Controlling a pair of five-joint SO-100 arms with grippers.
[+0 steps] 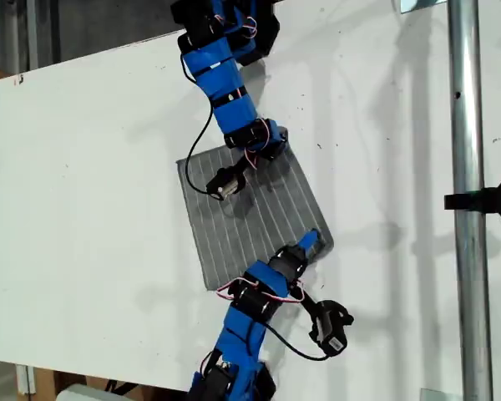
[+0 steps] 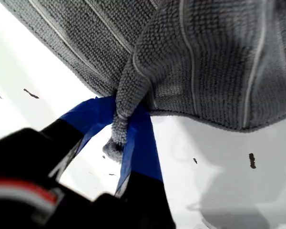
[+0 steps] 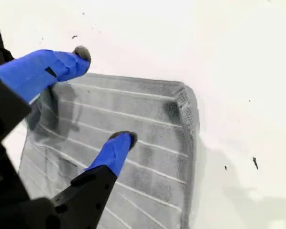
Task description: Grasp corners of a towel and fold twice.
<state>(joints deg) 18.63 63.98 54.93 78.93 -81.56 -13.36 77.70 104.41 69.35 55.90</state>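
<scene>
Your first gripper (image 2: 121,138), at the top of the exterior view, is closed on one corner (image 2: 115,143) of the towel (image 1: 250,213) and pinches a small tuft of the soft, looped grey fabric, so lift it slowly and check that the thin grip does not slip. Farther down in that view, your second gripper (image 3: 105,100) stands with jaws apart over another corner (image 1: 280,150) and holds nothing; lower it so one blue finger (image 3: 115,151) goes under the edge before you close. Between them the striped cloth lies mostly flat on the smooth white table (image 1: 83,184).
</scene>
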